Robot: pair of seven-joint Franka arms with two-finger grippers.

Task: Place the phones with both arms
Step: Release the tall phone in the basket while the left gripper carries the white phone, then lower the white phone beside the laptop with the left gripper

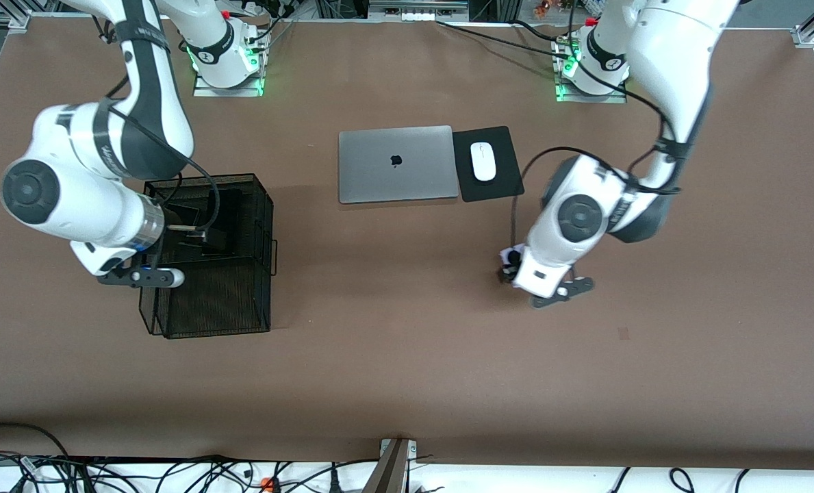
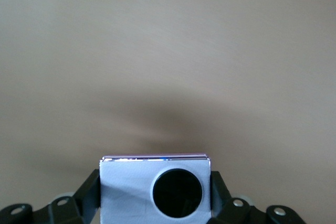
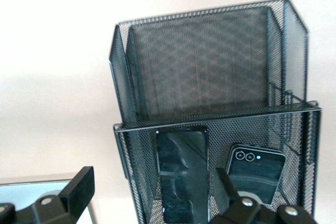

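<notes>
Brown tabletop (image 1: 407,383) lay under us. Our left gripper (image 2: 155,203) clamped the lilac-white phone (image 2: 131,190) above bare table. Our right gripper (image 3: 152,203), jaws spread, hung over the mesh basket (image 3: 210,51); below it stood the slim black phone (image 3: 182,174) and the folded black phone (image 3: 255,171).

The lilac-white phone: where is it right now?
The lilac-white phone is clamped in the left tool, over bare table toward the left arm's end, nearer the front camera than the mouse pad.
</notes>
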